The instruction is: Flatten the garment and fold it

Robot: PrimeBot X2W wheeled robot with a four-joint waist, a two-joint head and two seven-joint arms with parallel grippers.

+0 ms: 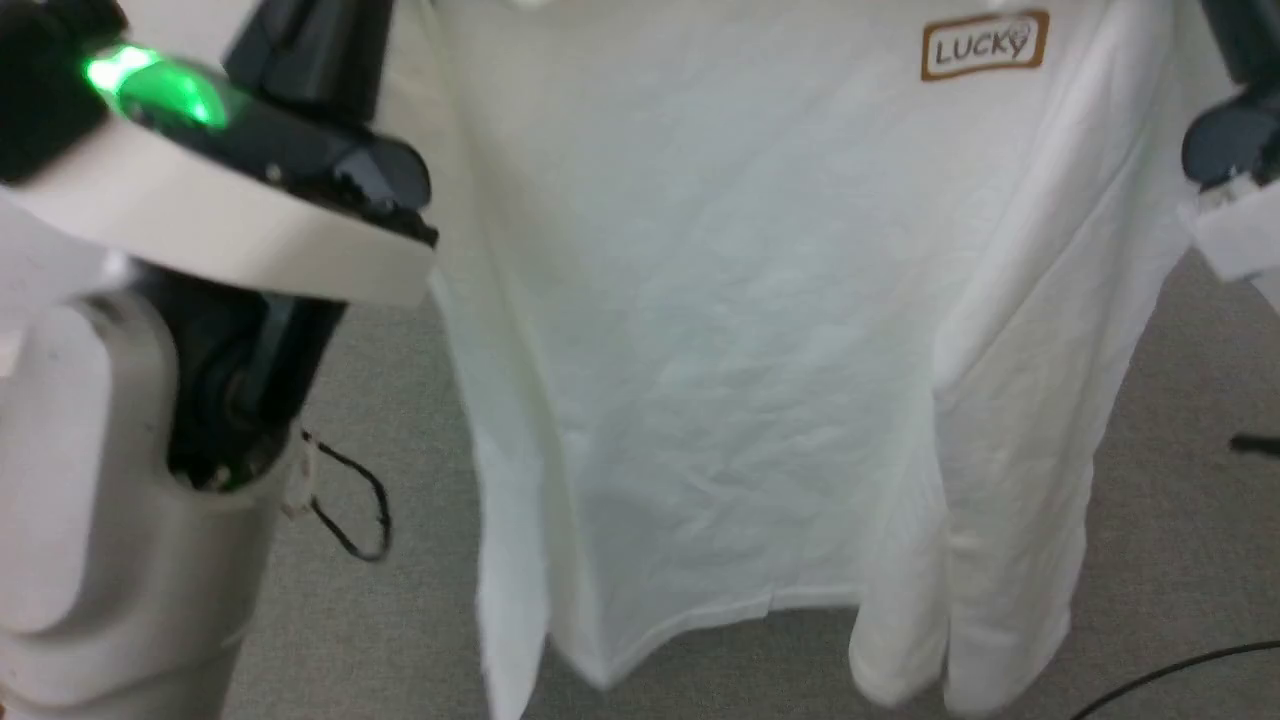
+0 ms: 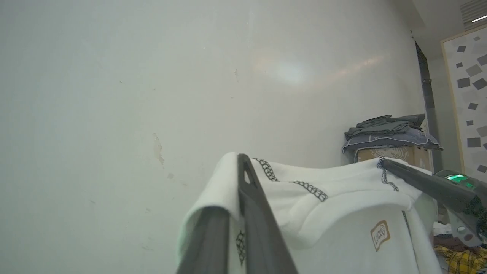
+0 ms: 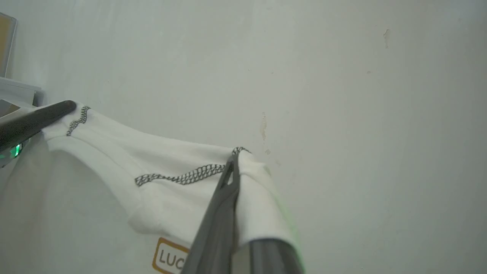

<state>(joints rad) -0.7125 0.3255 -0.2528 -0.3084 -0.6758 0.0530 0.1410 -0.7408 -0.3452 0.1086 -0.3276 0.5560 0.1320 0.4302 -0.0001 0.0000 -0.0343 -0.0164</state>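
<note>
Currently the garment [image 1: 700, 350] hangs above the table, pinched at each shoulder seam by the left claw [image 3: 66, 107] and right claw [image 2: 386, 164]; it appears light, limp and slip-prone, so grip seams.

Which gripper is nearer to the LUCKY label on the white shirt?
Right. The right gripper is shut on the white shirt at the shoulder just above the LUCKY label; the left gripper holds the other shoulder, across the neckline.
</note>
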